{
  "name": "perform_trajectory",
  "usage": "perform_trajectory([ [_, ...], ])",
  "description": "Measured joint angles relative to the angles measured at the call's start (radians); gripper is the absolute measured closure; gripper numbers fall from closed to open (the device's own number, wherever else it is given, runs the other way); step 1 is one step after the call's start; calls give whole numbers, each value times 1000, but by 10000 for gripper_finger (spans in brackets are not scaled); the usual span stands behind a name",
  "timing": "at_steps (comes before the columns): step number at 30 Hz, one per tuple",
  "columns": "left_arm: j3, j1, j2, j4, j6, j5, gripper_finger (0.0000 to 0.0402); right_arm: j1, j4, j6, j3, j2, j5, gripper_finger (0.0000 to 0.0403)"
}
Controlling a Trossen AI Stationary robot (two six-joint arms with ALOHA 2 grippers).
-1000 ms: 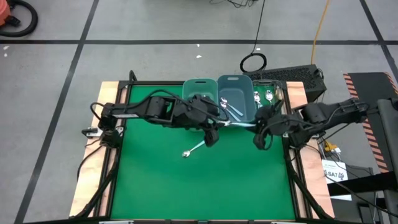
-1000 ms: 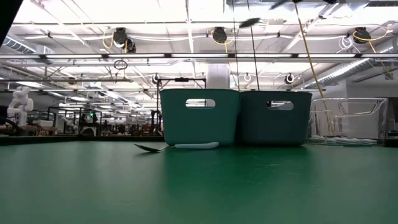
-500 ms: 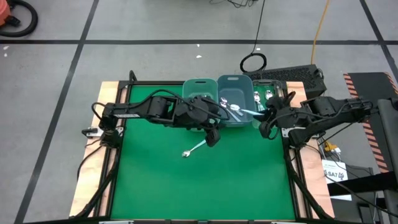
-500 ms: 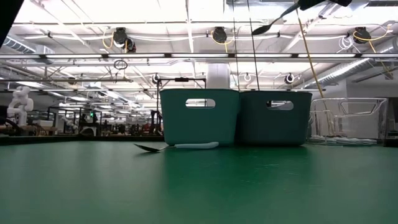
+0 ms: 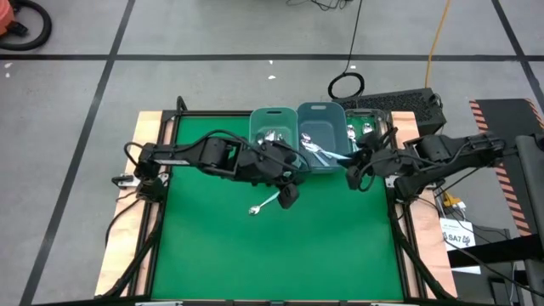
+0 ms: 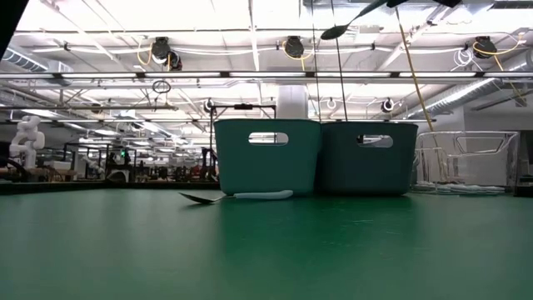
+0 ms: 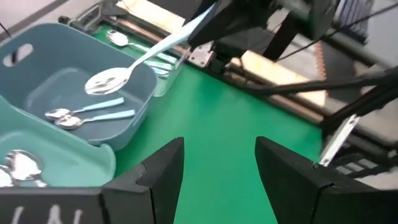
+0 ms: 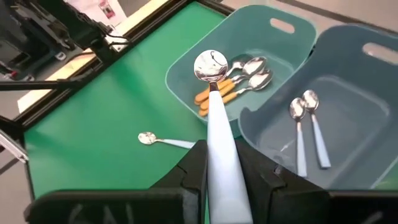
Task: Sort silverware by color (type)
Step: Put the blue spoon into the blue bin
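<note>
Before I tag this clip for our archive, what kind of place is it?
Likely a robotics lab or workshop hall: open ceiling with pipes, taped grey floor, and benches of equipment behind the table.

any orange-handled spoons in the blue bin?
No: the blue bin holds only two light-blue-handled spoons; the orange-handled spoons lie in the green bin.

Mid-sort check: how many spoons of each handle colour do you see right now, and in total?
Light blue spoons: 4 (2 in the blue bin, 1 in the right gripper, 1 on the mat)
Orange spoons: 3, in the green bin
Teal-green spoons: at least 2 in the side tray; hard to count
Total: at least 9
</note>
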Motion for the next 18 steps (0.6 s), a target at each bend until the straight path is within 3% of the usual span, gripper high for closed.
perform_trajectory([
  [6,0,-12,-9,98,-36,10,197,42,-26,77,0,45,5,351],
  [18,0,-53,3,55,-84,-49,197,22,-116,139,1,79,136,351],
])
